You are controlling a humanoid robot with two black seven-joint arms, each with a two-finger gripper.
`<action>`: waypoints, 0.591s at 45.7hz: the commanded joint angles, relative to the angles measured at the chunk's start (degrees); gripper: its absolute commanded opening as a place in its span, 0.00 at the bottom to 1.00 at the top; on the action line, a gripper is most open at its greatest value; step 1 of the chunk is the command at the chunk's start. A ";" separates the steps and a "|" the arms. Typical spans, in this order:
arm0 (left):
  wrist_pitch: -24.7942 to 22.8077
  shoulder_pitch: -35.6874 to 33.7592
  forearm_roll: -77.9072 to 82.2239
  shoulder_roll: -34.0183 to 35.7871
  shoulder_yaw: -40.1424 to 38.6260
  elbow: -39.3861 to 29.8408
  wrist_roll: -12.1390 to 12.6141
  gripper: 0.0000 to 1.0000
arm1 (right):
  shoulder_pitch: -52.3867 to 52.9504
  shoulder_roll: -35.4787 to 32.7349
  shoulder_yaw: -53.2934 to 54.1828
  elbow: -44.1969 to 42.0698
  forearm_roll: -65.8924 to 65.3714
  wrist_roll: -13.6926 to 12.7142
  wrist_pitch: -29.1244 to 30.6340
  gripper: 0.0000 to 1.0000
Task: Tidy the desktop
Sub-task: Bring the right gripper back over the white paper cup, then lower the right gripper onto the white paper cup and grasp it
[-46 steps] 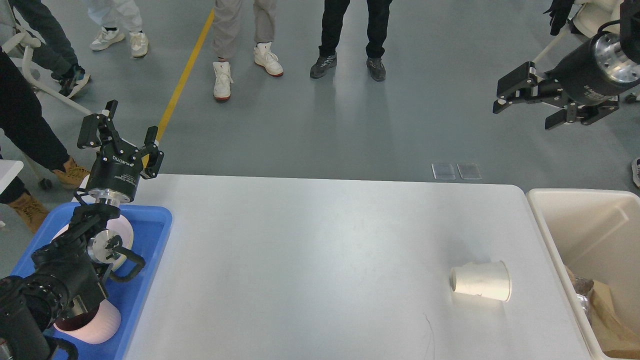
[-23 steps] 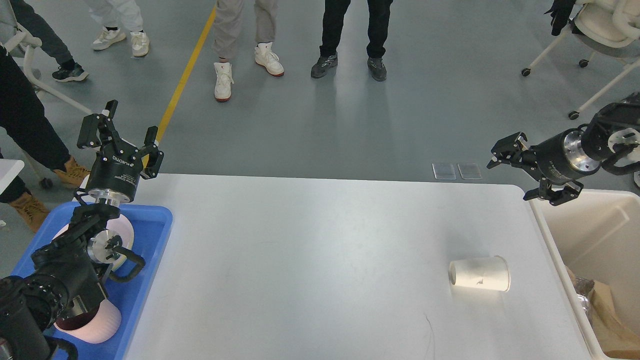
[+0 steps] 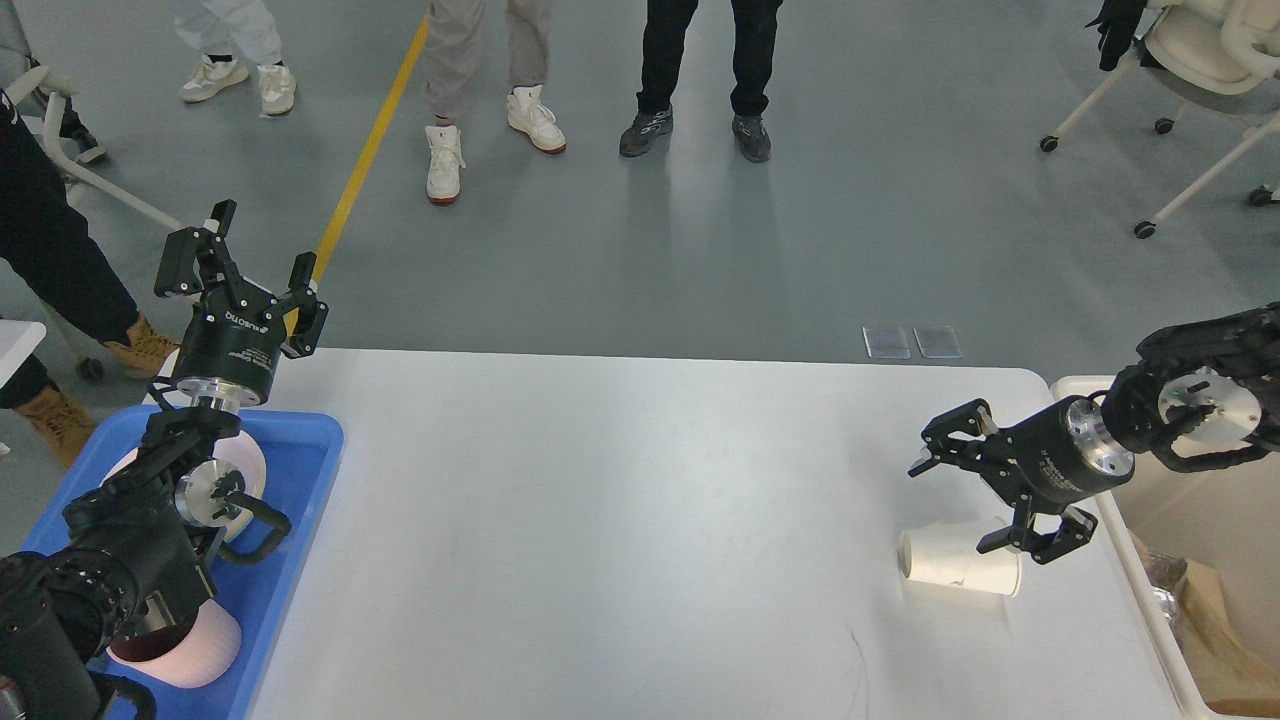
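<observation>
The desktop (image 3: pixel 620 520) is a large white tabletop with rounded corners. A white paper cup (image 3: pixel 955 568) lies on its side near the desktop's right edge. My right gripper (image 3: pixel 960 495) is open and hangs just above and behind the cup, its lower finger over the cup's right end. My left gripper (image 3: pixel 240 265) is open and empty, raised above the far left corner of the desktop.
A blue tray (image 3: pixel 300 480) at the left holds a pink bowl (image 3: pixel 180 650) and a white plate (image 3: pixel 245 465) under my left arm. A cream bin (image 3: pixel 1200 560) with brown paper stands at the right. People stand beyond the table.
My right arm has swung down and left from high at the right to just over the cup. The left arm has not moved.
</observation>
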 commanded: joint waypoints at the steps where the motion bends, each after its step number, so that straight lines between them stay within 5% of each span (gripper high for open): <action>1: 0.00 0.00 0.00 0.06 -0.08 0.00 0.00 0.96 | -3.09 -1.53 3.01 -1.66 -0.98 -0.09 0.03 1.00; 9: 0.00 0.00 0.00 -0.03 0.01 0.00 0.00 0.96 | -6.18 -3.82 7.14 -2.28 -2.04 0.00 -0.93 0.98; 27: 0.00 0.00 0.00 0.06 0.01 0.00 0.00 0.96 | -16.37 -3.91 14.44 -4.13 -1.07 -0.09 -12.88 0.89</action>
